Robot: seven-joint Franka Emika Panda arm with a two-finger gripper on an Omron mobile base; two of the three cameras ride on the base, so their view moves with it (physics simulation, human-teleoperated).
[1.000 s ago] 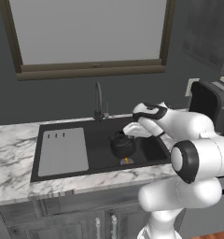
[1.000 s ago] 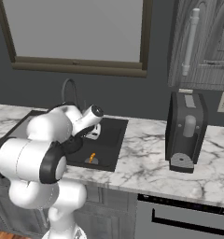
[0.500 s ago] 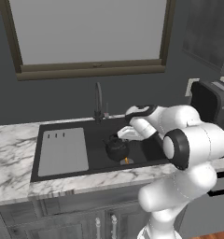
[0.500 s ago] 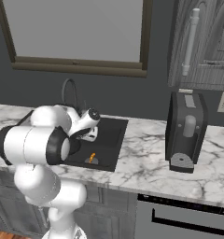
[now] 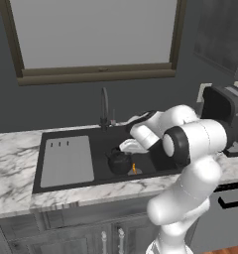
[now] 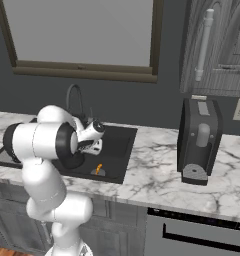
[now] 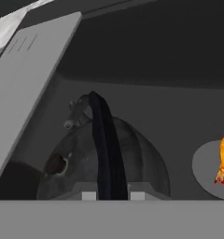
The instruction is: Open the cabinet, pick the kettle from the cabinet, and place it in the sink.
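One kettle [image 5: 119,161] occupies the basin of the sink [image 5: 76,176], toward its right half, beside the grey drainboard [image 5: 67,161] and close to a small orange object [image 5: 134,169] near the front right corner of the basin. The end effector [image 5: 125,148] reaches down over the kettle, its fingers drawn together on the arched handle [image 7: 106,149], which rises between the fingertips [image 7: 88,195] in the hand view. Whether the kettle's base touches the basin floor cannot be told. The faucet [image 5: 105,107] stands at the sink's back edge. On the counter [image 6: 157,178], a coffee machine [image 6: 199,140] sits right of the sink, below the closed cabinet [image 6: 217,47].
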